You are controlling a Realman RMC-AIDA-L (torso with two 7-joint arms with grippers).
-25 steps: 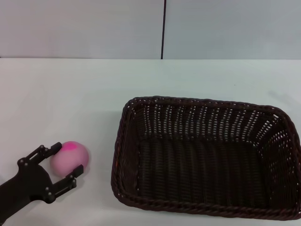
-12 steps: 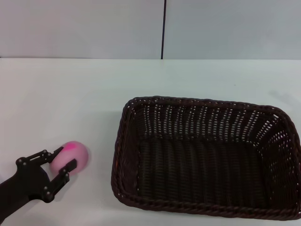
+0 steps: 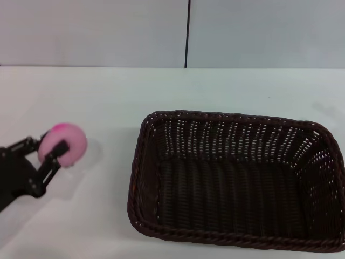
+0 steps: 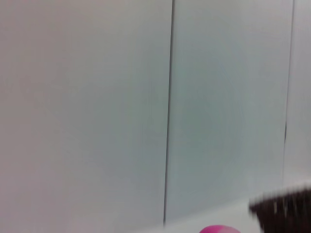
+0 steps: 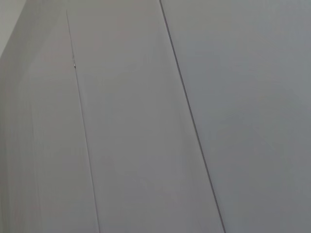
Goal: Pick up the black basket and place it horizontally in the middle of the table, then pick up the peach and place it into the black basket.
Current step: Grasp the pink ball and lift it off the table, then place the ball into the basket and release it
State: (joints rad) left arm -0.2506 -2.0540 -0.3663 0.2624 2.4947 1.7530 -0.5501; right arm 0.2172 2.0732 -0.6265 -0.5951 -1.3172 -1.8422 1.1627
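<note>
The left claw sits at the near left of the head view, its two black fingers clamped on the peach, one finger across the fruit's near face and the other showing behind its far left side. The peach, pale pink with a bright magenta blotch on top, juts from the fingertips toward the right of the claw, and a soft shadow lies on the white tabletop just right of it, which suggests the fruit is held clear of the surface. In the left wrist view only a sliver of the peach shows at the frame edge, with a blurred dark corner of the basket near it and a pale panelled wall filling the rest. Well to the right of the claw, apart from both it and the peach, the black basket lies flat on the tabletop with its long side running left to right and nothing inside it. Beyond the tabletop's far edge stands the wall, split by a dark vertical seam. The right claw appears in no view; the right wrist view shows only wall panels.
</note>
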